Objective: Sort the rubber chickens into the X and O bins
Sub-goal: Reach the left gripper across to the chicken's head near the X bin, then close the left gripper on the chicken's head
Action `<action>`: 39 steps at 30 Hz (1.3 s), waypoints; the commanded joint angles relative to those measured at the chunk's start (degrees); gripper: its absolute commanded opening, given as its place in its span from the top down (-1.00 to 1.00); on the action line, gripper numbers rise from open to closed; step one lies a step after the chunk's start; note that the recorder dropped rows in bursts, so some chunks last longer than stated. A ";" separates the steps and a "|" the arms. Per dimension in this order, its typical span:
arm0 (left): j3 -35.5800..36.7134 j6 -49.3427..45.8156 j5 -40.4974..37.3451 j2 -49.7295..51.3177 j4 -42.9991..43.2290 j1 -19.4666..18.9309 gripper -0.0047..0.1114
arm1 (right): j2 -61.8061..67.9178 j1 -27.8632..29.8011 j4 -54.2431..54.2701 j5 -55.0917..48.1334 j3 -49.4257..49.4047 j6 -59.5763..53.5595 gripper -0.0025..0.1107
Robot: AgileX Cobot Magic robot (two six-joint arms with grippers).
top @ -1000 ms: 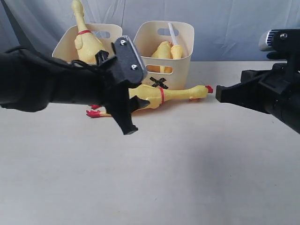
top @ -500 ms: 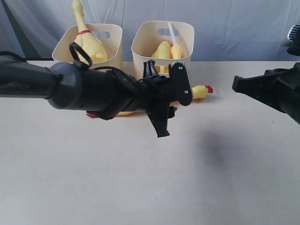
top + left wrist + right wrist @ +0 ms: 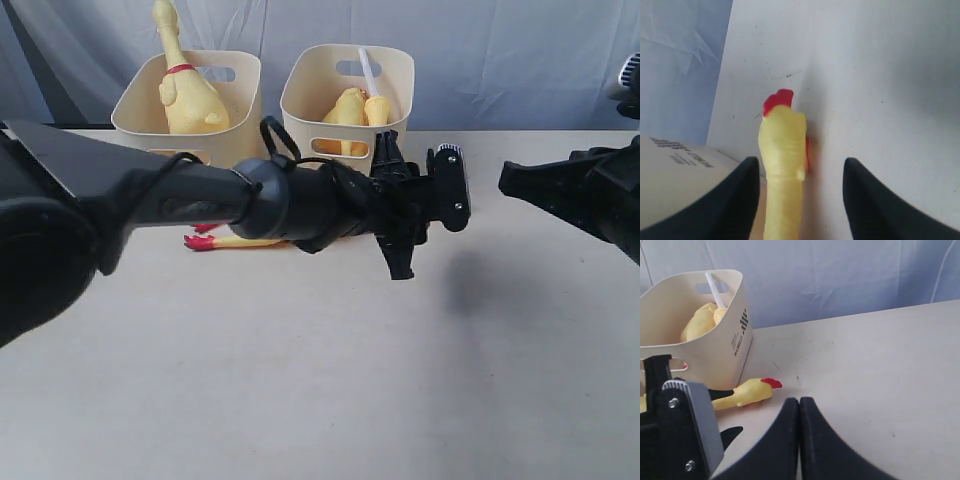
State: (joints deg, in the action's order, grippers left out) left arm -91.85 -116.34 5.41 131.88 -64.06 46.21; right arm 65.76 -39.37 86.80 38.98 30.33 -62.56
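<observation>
Smooth rubbery chicken (image 3: 782,150), matt cream plastic bin (image 3: 715,347), matt tabletop (image 3: 300,380), creased blue cloth backdrop (image 3: 500,60)

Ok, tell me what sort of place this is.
Most likely a robot lab's staged test bench: a plain cream table before a wrinkled blue-grey cloth backdrop, black robot arms reaching over it, and toy props, yellow rubber chickens in cream plastic tubs.

Closed right end effector (image 3: 799,405), chicken (image 3: 747,392) (red comb) beside cream bin (image 3: 715,352)
</observation>
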 commanded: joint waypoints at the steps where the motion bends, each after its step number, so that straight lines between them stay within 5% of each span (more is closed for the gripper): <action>1: -5.64 0.26 0.17 4.33 1.75 0.23 0.06 | -0.35 -0.03 0.29 0.53 -0.26 -0.43 0.97; 15: -16.30 0.65 -0.22 12.64 0.50 -0.38 0.06 | -0.35 -0.03 0.28 0.07 -0.26 -0.43 0.97; 39: -17.51 0.65 -4.43 14.26 0.86 -3.80 0.06 | -0.35 -0.03 -0.03 -1.06 -0.26 -0.43 0.97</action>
State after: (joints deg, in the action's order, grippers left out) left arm -108.82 -116.13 2.13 145.44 -63.13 42.54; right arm 65.76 -39.37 87.16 38.13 30.33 -62.56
